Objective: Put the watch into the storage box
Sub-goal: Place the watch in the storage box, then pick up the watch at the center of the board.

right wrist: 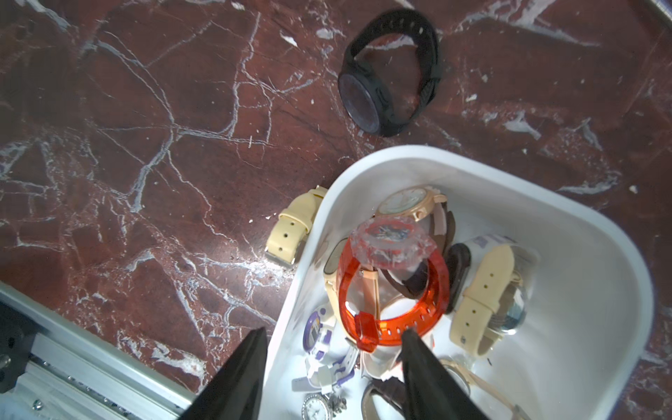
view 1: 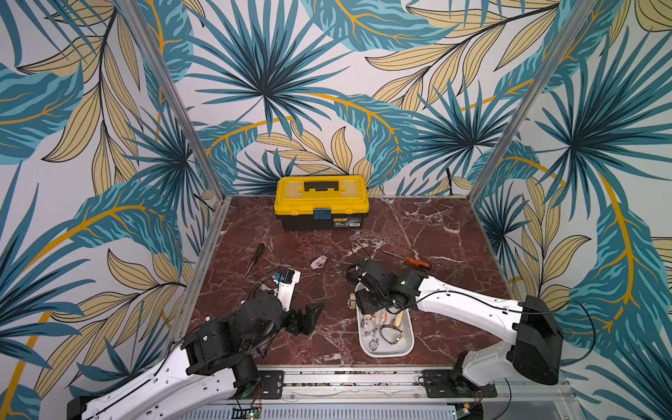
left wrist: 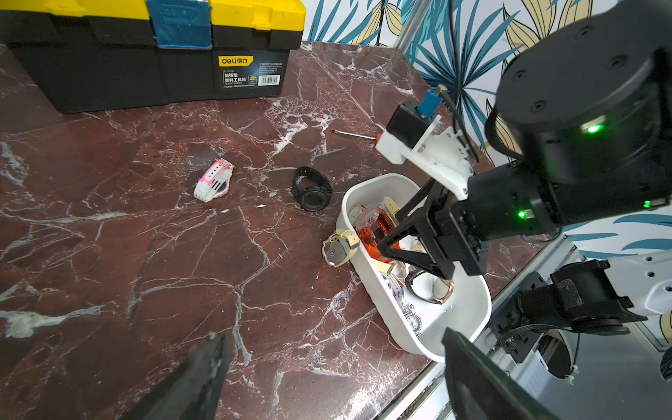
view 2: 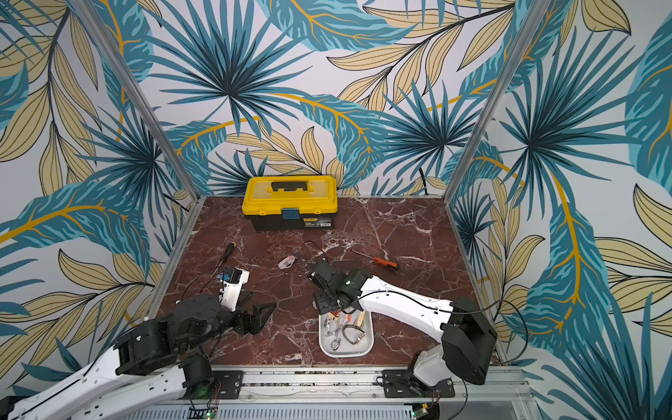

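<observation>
The white storage box (view 1: 409, 347) (right wrist: 545, 203) sits near the table's front, right of centre, with several watches in it. A translucent orange watch (right wrist: 385, 329) (left wrist: 376, 232) lies on top of them. My right gripper (right wrist: 334, 332) (view 1: 367, 305) hovers over the box's far end, open, one fingertip just beside the orange strap. A black watch (right wrist: 389, 72) (left wrist: 312, 189) lies on the table beyond the box. A beige-strapped watch (right wrist: 291, 232) (left wrist: 340, 247) leans against the box's outer wall. A white-and-pink watch (view 1: 319, 262) (left wrist: 214, 180) lies mid-table. My left gripper (left wrist: 331, 334) (view 1: 312, 312) is open and empty, left of the box.
A yellow-lidded black toolbox (view 1: 322, 202) stands at the back. A black-handled screwdriver (view 1: 254, 258) lies at the left and an orange-handled one (view 1: 411, 260) behind my right arm. A metal rail (view 1: 345, 378) runs along the front edge.
</observation>
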`<state>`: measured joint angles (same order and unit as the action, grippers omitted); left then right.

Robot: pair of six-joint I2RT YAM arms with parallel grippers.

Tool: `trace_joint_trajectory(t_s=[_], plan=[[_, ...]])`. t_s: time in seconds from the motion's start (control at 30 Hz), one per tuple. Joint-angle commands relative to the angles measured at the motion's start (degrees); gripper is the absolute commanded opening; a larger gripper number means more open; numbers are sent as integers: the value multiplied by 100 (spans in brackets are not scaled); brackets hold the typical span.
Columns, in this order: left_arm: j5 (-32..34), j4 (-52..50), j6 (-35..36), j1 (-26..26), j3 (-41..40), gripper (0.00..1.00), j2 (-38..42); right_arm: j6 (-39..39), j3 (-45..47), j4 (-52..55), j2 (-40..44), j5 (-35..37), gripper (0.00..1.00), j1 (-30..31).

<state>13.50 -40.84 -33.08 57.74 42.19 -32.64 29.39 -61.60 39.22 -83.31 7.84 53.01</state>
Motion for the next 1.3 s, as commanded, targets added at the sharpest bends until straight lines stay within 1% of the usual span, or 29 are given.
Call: trace_joint_trajectory(t_s=[0.0, 0.13, 0.17, 0.27, 0.33, 0.37, 0.4, 0.47, 0.53, 0.63, 0.83, 0.87, 0.97, 1.07, 1.17, 1.27], plan=[[102, 155, -66, 27, -115, 95, -128, -4, 42, 175, 207, 180, 66, -11], [96, 160, -83, 27, -67, 95, -371, 91, 159, 210, 394, 245, 69, -42], [122, 139, -91, 27, -56, 95, -431, 104, 187, 203, 466, 236, 71, -37], [355, -18, -212, 17, 31, 97, -760, 119, 347, 72, 856, 84, 80, -41], [470, -102, -295, 10, 123, 98, -1125, 110, 591, -92, 1300, 29, 93, -36], [510, -130, -333, -5, 167, 99, -1288, 97, 711, -172, 1501, 9, 98, -37], [502, -126, -354, -44, 206, 100, -1499, 65, 872, -271, 1781, -50, 100, -40], [370, -109, -395, -221, 282, 100, -1904, 26, 1120, -416, 2248, -202, 100, -37], [67, -71, -483, -579, 363, 100, -2346, 14, 1317, -442, 2704, -364, 100, -41], [-264, 271, -473, -1027, 351, 98, -2744, 43, 1554, -454, 3188, -481, 100, -32], [-1382, 1476, -378, -1987, 271, 93, -3151, 227, 1813, -278, 3561, -393, 100, -37], [-1449, 1590, -366, -2120, 320, 89, -3259, 255, 1851, -284, 3578, -380, 100, -38], [-1420, 1787, -138, -2476, 525, 77, -3714, 294, 1890, -314, 3594, -381, 100, -37], [-1270, 1635, 278, -2660, 872, 70, -4332, 292, 1882, -307, 3602, -353, 100, -38], [-903, 1241, 683, -2732, 1312, 68, -5007, 290, 1888, -329, 3661, -357, 100, -37], [-502, 1111, 960, -2741, 1642, 65, -5507, 235, 1999, -583, 3770, -593, 100, -37]])
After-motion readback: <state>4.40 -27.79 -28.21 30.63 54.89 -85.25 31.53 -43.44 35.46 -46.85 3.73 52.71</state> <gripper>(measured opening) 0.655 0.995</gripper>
